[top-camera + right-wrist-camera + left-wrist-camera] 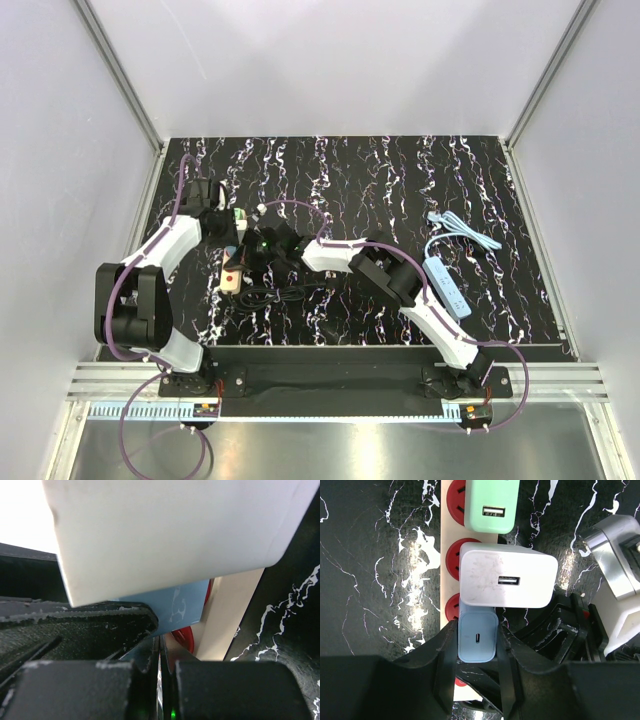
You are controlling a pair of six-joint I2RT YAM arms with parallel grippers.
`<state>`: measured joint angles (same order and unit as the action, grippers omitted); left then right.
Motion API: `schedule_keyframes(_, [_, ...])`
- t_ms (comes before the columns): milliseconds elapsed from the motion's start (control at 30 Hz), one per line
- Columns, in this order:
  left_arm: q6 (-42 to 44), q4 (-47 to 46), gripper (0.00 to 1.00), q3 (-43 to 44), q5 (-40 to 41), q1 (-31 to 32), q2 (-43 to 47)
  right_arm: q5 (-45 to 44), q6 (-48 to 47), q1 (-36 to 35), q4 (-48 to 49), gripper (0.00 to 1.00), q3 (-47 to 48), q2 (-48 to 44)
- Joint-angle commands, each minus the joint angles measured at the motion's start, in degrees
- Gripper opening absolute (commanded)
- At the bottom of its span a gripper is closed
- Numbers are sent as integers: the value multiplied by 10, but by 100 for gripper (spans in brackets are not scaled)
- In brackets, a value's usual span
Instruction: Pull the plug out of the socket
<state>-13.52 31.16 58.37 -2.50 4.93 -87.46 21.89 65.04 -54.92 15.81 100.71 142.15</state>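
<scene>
Big white charger (170,530) over pale blue plug (182,607), beige socket strip (232,615) beside

The plug (507,582), a pale blue block with a small slot on its upturned face, sits plugged into the socket (451,534), a narrow beige strip with red round outlets lying flat on the black marbled worktop (370,580). A white adapter sits between it and a mint-green adapter (492,505).
</scene>
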Motion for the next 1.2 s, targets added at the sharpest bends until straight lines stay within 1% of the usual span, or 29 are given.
schedule_keyframes(0, [-9,3,0,17,40,11,35,-45,-25,2,-92,0,-24,25])
schedule_keyframes(67, [-10,15,0,17,69,17,38,-36,-24,2,-87,0,-23,31])
schedule_keyframes(133, [-12,16,0,18,65,18,36,-26,-23,1,-86,0,-23,40])
schedule_keyframes(267, [-19,15,0,22,18,17,21,-29,-19,1,-93,0,-25,43])
schedule_keyframes(300, [-20,12,0,23,-12,16,16,-30,-19,2,-94,0,-24,43])
schedule_keyframes(400, [-21,4,0,19,-28,16,19,-34,-20,2,-97,0,-24,42])
schedule_keyframes(467, [-19,6,0,21,-3,17,26,-35,-20,2,-96,0,-23,43])
schedule_keyframes(500, [-18,9,0,24,38,22,32,-35,-19,2,-96,0,-22,44])
schedule_keyframes(567, [-18,14,0,24,71,28,49,-37,-18,2,-95,0,-21,45])
schedule_keyframes(667, [-19,14,0,19,65,30,48,-39,-19,1,-96,0,-21,45])
schedule_keyframes(733, [-21,7,0,18,30,27,42,-40,-18,2,-97,0,-21,45])
schedule_keyframes(767, [-24,6,0,17,28,25,38,-42,-16,1,-97,0,-21,48])
schedule_keyframes(800, [-24,2,0,16,2,23,37,-42,-13,2,-98,0,-22,48])
schedule_keyframes(833, [-23,-1,0,15,-2,22,36,-43,-11,1,-98,0,-22,49])
schedule_keyframes(933, [-20,0,0,19,22,22,38,-53,-7,1,-100,0,-28,45])
schedule_keyframes(1000, [-17,3,0,21,59,22,47,-59,-4,1,-102,0,-30,44])
schedule_keyframes(1067, [-14,1,0,20,65,22,50,-63,-3,1,-102,0,-32,42])
schedule_keyframes(1167, [-25,-17,0,4,-19,4,39,-58,-2,1,-94,0,-40,40])
